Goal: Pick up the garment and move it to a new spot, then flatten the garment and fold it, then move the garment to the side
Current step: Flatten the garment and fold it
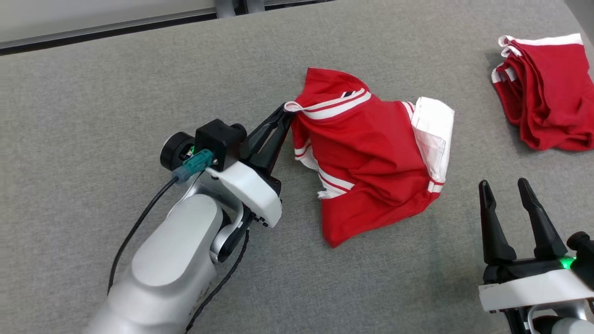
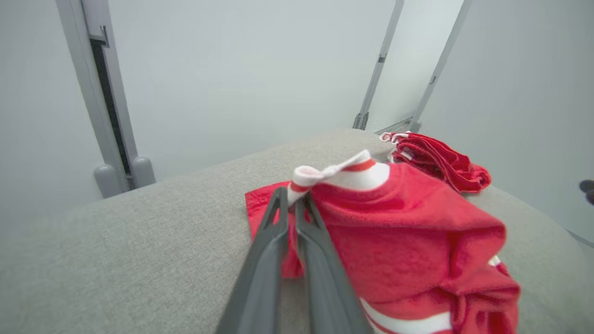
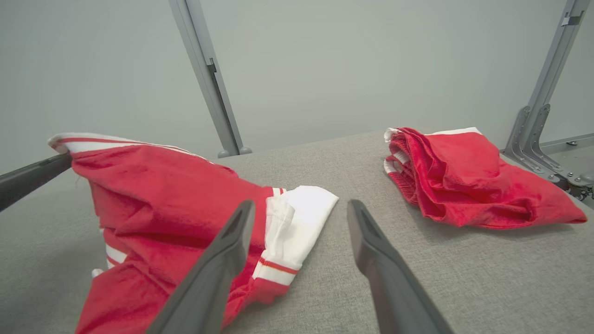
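Note:
A crumpled red garment (image 1: 366, 157) with white stripes and a white panel lies in the middle of the grey table. My left gripper (image 1: 284, 117) is shut on its left edge, right on the white-trimmed hem. The left wrist view shows both fingers pinched together on the white trim (image 2: 408, 232) at the left gripper (image 2: 291, 197). Near the table's front right, my right gripper (image 1: 503, 188) stands open with nothing between its fingers. In the right wrist view the garment (image 3: 171, 204) lies ahead to the left of the right gripper (image 3: 301, 208).
A second red garment (image 1: 547, 88) lies bunched at the far right of the table, also seen in the right wrist view (image 3: 468, 176) and the left wrist view (image 2: 441, 160). Metal frame posts (image 3: 209, 79) rise behind the table (image 1: 116, 102).

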{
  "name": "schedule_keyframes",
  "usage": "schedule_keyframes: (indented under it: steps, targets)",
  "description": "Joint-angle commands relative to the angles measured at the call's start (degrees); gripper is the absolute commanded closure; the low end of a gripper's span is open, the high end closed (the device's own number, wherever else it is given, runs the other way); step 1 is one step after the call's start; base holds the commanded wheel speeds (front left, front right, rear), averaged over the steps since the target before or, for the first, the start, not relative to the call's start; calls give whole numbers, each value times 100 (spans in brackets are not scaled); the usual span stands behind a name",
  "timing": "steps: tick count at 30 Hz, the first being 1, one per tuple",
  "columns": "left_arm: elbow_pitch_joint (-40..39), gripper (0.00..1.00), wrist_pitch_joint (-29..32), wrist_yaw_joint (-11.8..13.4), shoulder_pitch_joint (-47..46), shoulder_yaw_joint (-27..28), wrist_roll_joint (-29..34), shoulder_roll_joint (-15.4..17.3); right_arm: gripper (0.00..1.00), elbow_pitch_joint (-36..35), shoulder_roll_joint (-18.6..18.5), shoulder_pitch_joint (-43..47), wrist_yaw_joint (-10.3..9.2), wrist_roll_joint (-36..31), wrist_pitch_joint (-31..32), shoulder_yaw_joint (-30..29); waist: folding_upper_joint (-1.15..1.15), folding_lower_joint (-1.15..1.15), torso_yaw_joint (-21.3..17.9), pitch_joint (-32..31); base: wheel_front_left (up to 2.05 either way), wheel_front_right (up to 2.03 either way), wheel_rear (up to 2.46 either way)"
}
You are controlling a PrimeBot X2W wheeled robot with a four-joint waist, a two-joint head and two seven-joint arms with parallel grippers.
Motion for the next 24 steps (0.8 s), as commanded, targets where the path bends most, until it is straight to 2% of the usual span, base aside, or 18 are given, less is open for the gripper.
schedule_keyframes:
  steps: [1,6,7,12,16,20,24]
  targets:
    - [-375,100,-65,135,143,59,63,136,0,-21,-4,31,0,19,0,-55,0,0,189,-127,0,0,0]
    - [-2242,100,47,718,817,262,178,665,0,-72,-2,118,0,40,65,-180,0,0,536,-314,0,0,0]
    - [-2242,100,47,718,817,262,178,665,0,-72,-2,118,0,40,65,-180,0,0,536,-314,0,0,0]
    - [-4001,100,443,1392,1483,557,355,1248,0,-143,-6,166,0,48,168,-267,0,0,861,-431,0,0,0]
    - [-5030,100,715,1841,1785,767,621,1618,0,-184,5,205,0,59,228,-360,0,0,1039,-463,0,0,0]
    - [-5460,100,968,1971,1832,814,718,1783,0,-202,18,119,0,67,258,-288,0,0,1001,-437,0,0,0]
    - [-5213,100,1124,1750,1550,571,652,1663,0,-184,28,43,0,114,251,-194,0,0,758,-327,0,0,0]
